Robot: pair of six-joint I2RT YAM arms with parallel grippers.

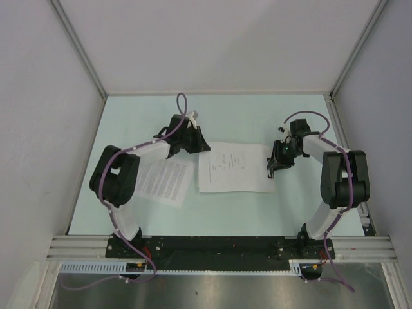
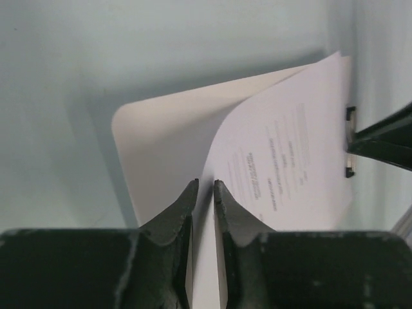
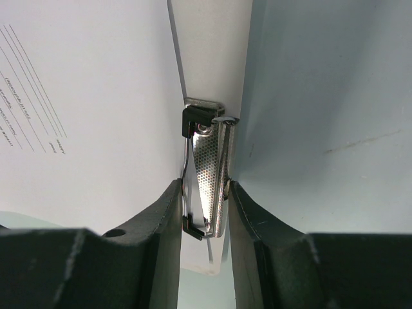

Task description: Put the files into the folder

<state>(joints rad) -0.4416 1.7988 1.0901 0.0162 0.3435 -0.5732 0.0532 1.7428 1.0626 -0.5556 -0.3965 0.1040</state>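
Loading the first file: right tool (image 3: 205, 185) squeezes the clip (image 3: 207, 170) at 3 o'clock on the folder (image 2: 161, 141); left tool (image 2: 205, 185) pinches the sparse sheet (image 2: 283, 161), which probably next needs sliding under that clip.

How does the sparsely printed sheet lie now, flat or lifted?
Lifted on one side: the sheet curls up off the folder, its edge inside the left gripper.

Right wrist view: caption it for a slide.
Right gripper jaws pinch the silver metal clip on the flat white board folder, printed paper sheet alongside.
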